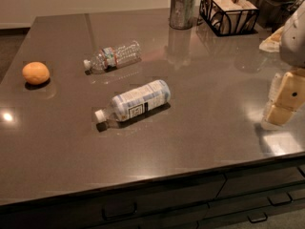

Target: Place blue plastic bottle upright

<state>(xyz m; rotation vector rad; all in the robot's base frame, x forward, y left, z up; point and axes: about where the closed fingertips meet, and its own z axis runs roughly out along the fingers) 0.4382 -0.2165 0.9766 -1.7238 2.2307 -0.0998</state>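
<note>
While the blue plastic bottle (136, 100) lies flat, the gripper (285, 102) hovers far right, open and empty.

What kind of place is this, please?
Probably an office kitchenette or break room: a dark counter with drawers below, a metal cup and a wire basket. The gripper hangs above the counter's right edge.

Orange (35, 73), crinkled bottle (114, 56), metal cup (182, 12), wire basket (229, 12)
</note>
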